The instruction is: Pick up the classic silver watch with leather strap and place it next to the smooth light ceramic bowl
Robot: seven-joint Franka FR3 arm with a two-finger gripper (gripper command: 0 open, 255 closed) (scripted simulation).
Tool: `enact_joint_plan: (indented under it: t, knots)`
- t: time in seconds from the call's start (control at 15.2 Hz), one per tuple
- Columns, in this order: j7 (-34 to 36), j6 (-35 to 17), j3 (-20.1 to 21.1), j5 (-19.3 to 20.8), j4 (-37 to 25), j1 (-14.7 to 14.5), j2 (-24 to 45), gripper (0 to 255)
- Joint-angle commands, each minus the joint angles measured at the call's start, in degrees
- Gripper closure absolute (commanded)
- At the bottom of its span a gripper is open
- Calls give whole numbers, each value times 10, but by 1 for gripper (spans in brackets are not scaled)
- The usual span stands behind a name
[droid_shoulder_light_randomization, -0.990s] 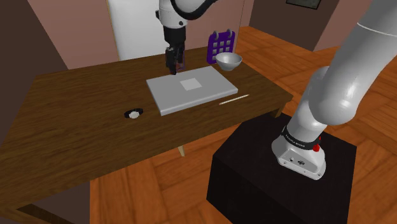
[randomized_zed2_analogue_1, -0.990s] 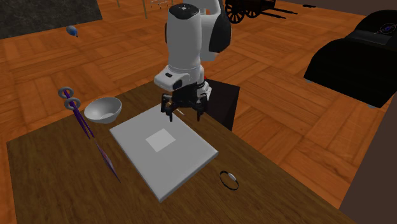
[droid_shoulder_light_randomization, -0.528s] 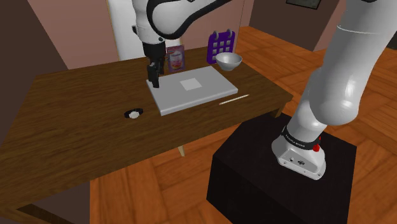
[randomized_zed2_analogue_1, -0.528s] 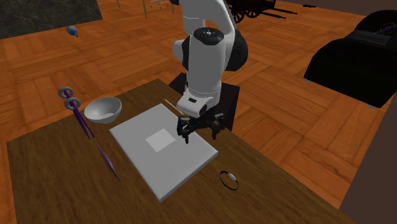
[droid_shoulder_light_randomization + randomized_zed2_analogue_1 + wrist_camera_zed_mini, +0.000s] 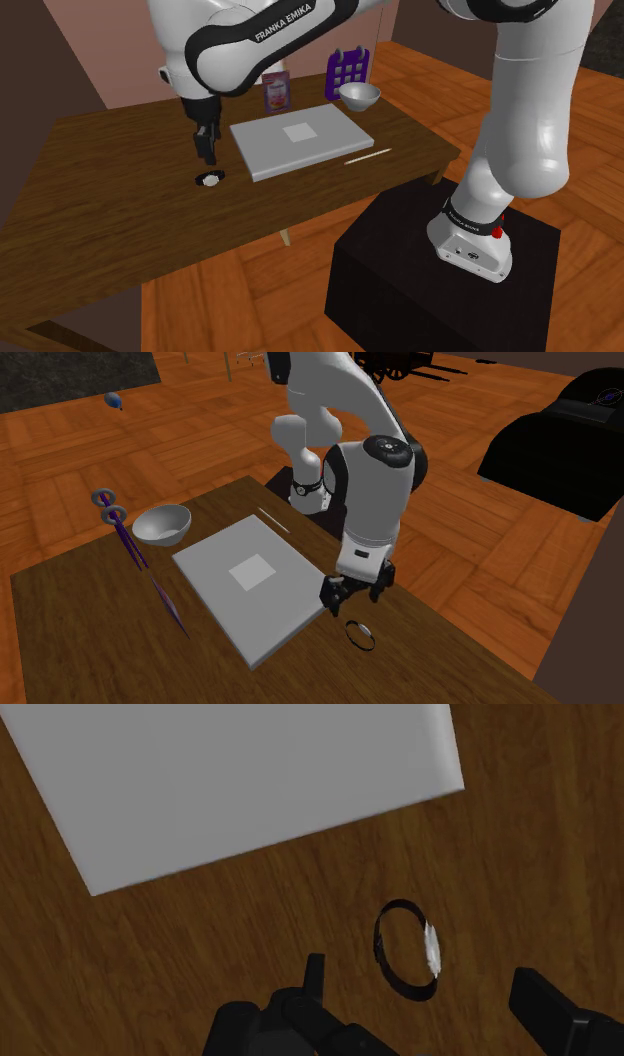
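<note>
Approach step in hand: I judge the gripper (image 5: 420,984) to be hovering just above the watch (image 5: 431,951), jaws wide and empty. The watch lies flat on the table (image 5: 110,200), between the fingers and untouched. In the shoulder view it sits left of centre, just beside the lower left corner of the grey slab (image 5: 300,140). Next move calls for: lower straight, centre the band, close. Bowl (image 5: 359,95) stands beyond the slab, upper middle of that frame.

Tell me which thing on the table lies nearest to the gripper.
The watch, a dark ring with a pale face, just below the gripper; the bowl stands farther off.
</note>
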State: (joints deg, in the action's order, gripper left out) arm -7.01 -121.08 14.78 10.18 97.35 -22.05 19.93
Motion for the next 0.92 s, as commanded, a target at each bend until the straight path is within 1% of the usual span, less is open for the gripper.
enact_joint_plan:
  t: [0.0,0.2,0.66,0.86]
  knots:
    - [-4,-1,5,14,-35,-15,36,0]
    - [-9,1,10,32,-84,-37,82,0]
    - [-4,-38,4,42,-72,-39,109,0]
    - [-3,-41,3,42,-71,-39,111,0]
